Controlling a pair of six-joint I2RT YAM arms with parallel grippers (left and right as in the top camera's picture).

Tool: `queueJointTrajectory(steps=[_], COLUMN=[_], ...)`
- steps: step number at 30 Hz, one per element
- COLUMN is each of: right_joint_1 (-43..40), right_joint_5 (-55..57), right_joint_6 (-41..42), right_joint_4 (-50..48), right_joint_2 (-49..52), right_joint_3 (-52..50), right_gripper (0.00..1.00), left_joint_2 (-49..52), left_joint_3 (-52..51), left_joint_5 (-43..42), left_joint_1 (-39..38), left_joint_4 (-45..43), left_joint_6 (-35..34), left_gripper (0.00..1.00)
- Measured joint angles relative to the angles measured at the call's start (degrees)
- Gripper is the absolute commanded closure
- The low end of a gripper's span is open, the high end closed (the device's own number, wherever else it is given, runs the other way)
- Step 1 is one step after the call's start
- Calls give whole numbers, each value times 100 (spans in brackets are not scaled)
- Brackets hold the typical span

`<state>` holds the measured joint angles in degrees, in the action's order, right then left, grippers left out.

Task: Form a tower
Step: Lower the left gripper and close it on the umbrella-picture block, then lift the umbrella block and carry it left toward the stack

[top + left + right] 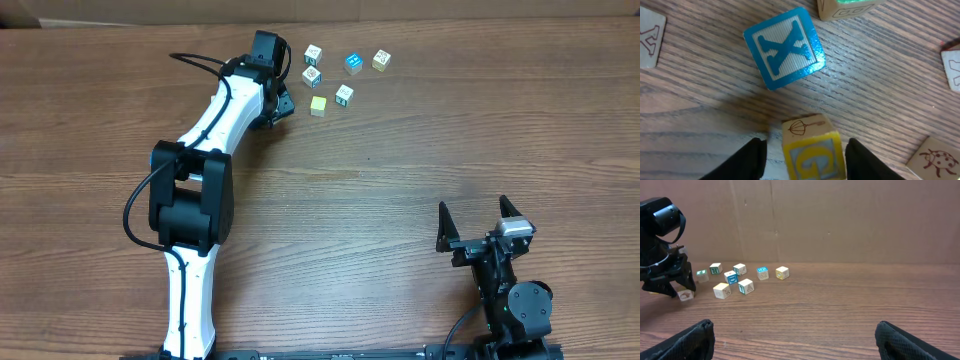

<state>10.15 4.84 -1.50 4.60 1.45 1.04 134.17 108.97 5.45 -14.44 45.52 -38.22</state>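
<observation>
Left claw [806,152] part-open astride yellow G cube [812,149], not clamped; right claw [474,206] wide open, empty. Cube likely light, rigid wood, smooth; pinch opposite flat sides

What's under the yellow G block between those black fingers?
Only the wooden table shows around the yellow G block; its bottom face and the spot beneath are covered by the block itself.
</observation>
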Motion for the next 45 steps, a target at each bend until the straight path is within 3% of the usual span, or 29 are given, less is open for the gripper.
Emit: queueJointTrajectory(steps=[6, 12, 14, 19, 26, 45], right_joint_1=[0, 0, 2, 2, 2, 0], right_joint_5=[-2, -2, 0, 0, 2, -2], right_joint_6=[0, -2, 0, 2, 0, 2], right_joint_4=[-2, 0, 2, -2, 0, -2], right_joint_2=[0, 0, 0, 0, 0, 0], right_joint_3=[0, 0, 0, 0, 0, 0], right_gripper=[0, 0, 0, 0, 0, 0], left_joint_2=[0, 0, 0, 0, 0, 0], left_joint_3=[-2, -9, -9, -9, -9, 70], left_joint_5=[2, 22, 24, 39, 31, -839], left_joint_1=[0, 0, 0, 0, 0, 4], left_joint_4=[-15, -9, -4, 4, 42, 2527], left_joint_6=[107, 527, 634, 767, 1137, 2308], left_gripper=[64, 62, 53, 67, 69, 70])
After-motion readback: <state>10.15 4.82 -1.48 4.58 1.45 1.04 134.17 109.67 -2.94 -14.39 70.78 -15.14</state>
